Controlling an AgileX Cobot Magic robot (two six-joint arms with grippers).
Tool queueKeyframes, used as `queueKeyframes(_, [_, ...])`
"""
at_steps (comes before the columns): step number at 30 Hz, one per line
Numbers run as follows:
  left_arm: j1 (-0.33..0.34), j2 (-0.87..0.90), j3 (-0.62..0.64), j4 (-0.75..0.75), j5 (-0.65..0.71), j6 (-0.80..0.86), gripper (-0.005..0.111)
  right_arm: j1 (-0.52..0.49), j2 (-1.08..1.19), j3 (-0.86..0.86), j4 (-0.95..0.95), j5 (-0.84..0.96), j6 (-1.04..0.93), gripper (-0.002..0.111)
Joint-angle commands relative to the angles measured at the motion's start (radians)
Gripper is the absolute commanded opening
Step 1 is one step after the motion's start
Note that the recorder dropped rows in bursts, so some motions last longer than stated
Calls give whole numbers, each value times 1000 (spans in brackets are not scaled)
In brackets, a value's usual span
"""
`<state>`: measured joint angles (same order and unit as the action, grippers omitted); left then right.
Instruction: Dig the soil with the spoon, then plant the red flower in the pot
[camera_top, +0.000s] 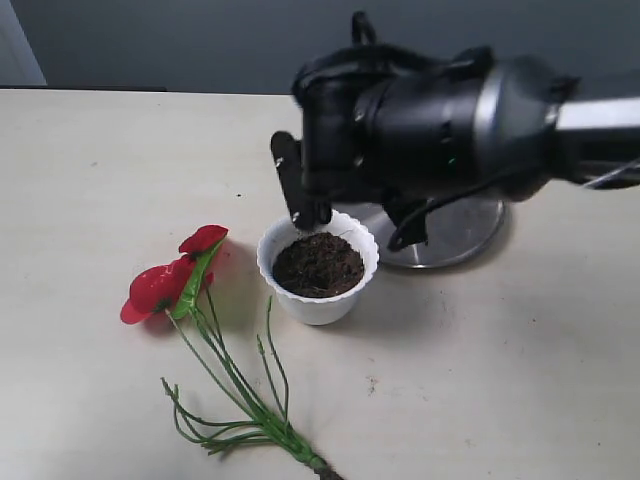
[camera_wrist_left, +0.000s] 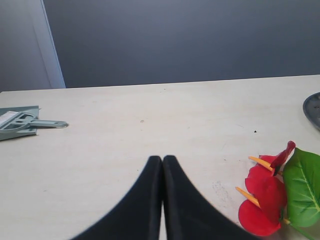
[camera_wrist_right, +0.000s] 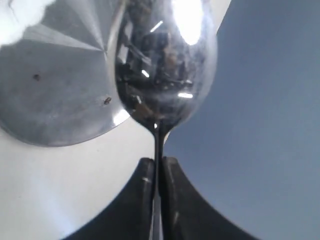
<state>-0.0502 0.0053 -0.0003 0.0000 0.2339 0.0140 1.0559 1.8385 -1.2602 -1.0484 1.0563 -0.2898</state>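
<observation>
The white scalloped pot (camera_top: 322, 297) stands mid-table, filled with dark crumbly soil (camera_top: 318, 264). Left of it lies the red flower (camera_top: 165, 285) with its green stems (camera_top: 240, 395) running toward the front edge. My right gripper (camera_wrist_right: 158, 160) is shut on the thin handle of the shiny spoon (camera_wrist_right: 165, 65), whose bowl sticks out past the fingertips. In the exterior view that gripper (camera_top: 303, 205) hangs high, above and to the right of the pot, and the spoon is hidden there. My left gripper (camera_wrist_left: 162, 159) is shut and empty, high over the table, with the red flower (camera_wrist_left: 265, 200) beside it.
A flat round steel plate (camera_top: 470, 235) lies right behind the pot, partly under the right arm; it also shows as the plate (camera_wrist_right: 55, 85) behind the spoon. A grey-green dustpan (camera_wrist_left: 20, 122) lies farther off on the table in the left wrist view.
</observation>
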Motion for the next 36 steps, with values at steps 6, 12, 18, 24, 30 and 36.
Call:
queueKeyframes(6, [0, -5, 0, 0, -3, -4, 0, 131, 194, -4, -143, 132, -74, -1])
queueKeyframes(12, [0, -5, 0, 0, -3, -4, 0, 184, 201, -3, -48, 87, -76, -1])
queueKeyframes(18, [0, -5, 0, 0, -3, -4, 0, 191, 256, -3, 3, 83, -87, -1])
queueKeyframes(24, [0, -5, 0, 0, -3, -4, 0, 191, 263, -3, 1, 87, -87, -1])
queueKeyframes(30, [0, -5, 0, 0, -3, -4, 0, 188, 255, -3, -118, 165, -87, -1])
queueKeyframes(36, [0, -5, 0, 0, -3, -4, 0, 188, 216, -3, -213, 165, -87, -1])
